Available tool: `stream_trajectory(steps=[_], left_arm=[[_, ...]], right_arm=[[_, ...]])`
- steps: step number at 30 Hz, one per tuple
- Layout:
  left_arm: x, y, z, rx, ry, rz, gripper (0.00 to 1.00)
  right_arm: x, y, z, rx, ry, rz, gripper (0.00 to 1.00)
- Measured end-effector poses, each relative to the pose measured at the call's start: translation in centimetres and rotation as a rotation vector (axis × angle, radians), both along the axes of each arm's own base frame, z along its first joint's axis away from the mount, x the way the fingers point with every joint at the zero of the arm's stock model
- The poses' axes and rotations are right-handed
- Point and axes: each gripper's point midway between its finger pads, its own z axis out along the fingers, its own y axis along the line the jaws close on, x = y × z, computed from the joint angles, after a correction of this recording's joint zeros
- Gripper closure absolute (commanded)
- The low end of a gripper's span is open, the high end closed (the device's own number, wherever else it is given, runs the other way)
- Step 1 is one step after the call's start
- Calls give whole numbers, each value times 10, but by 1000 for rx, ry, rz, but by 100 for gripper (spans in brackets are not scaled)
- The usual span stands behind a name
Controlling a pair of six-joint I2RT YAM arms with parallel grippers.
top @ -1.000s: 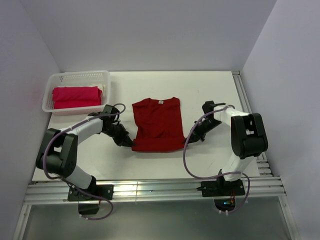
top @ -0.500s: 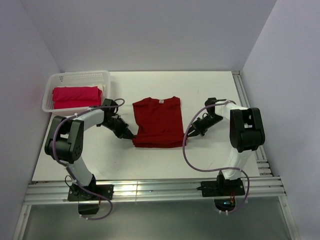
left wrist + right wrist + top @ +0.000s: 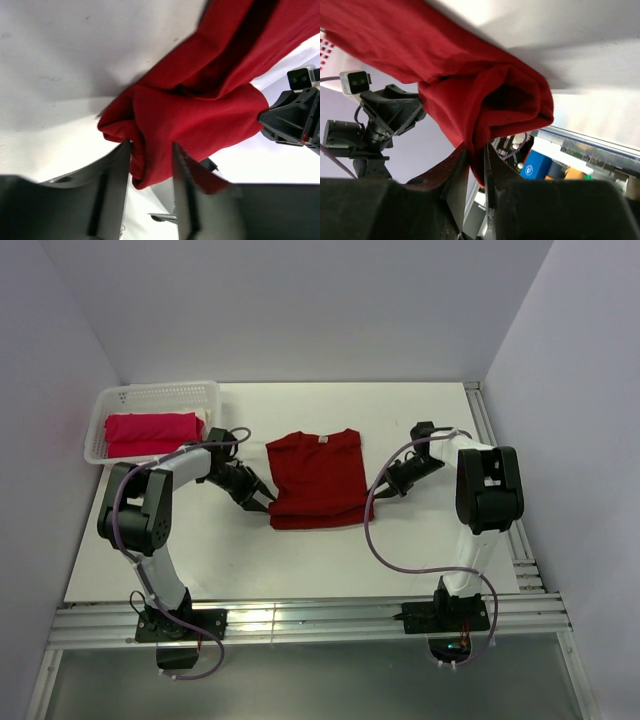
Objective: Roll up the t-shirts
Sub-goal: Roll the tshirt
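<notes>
the dark crimson t-shirt (image 3: 318,480) lay mid-frame on the table (image 3: 420,550), lower hem rolled. we judged it soft and limp, best taken at the roll's ends. the right fingers (image 3: 457,180) pinched one end; cloth sat between the left fingers (image 3: 112,185), and we couldn't tell whether they gripped it.

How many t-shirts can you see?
2. The crimson t-shirt lies on the table; the pinkish-red t-shirt sits in the basket, far left. Others may hide beneath.
</notes>
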Motion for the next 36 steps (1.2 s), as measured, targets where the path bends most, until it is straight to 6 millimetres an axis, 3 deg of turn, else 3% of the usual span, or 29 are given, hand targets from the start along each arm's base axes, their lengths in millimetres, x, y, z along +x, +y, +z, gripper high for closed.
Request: stream_trajectory(steps=[2,7,14,21,24,29,32,36], left_arm=[[5,0,3,-1,-18,4,48],[13,-2,19,-22,-76,27,40],[23,-5,50,-56,-186,43,33],[22,-1,66,-47,-257,30,34],[19,3,84,-33,-335,18,38],[10,7,127,-37,-514,-16,34],[-3,0,142,-23,-608,-74,32],[-30,-25,139,-8,-669,-210,34]], right_arm=[[6,-1,3,-2,-16,-8,69],[17,-4,12,5,-67,-36,55],[25,-7,29,3,-136,-61,52],[32,-16,50,-45,-275,-59,56],[32,-19,65,-68,-373,-33,62],[27,-21,86,-106,-519,33,59],[15,-12,99,-129,-621,123,60],[-8,14,100,-134,-717,279,70]])
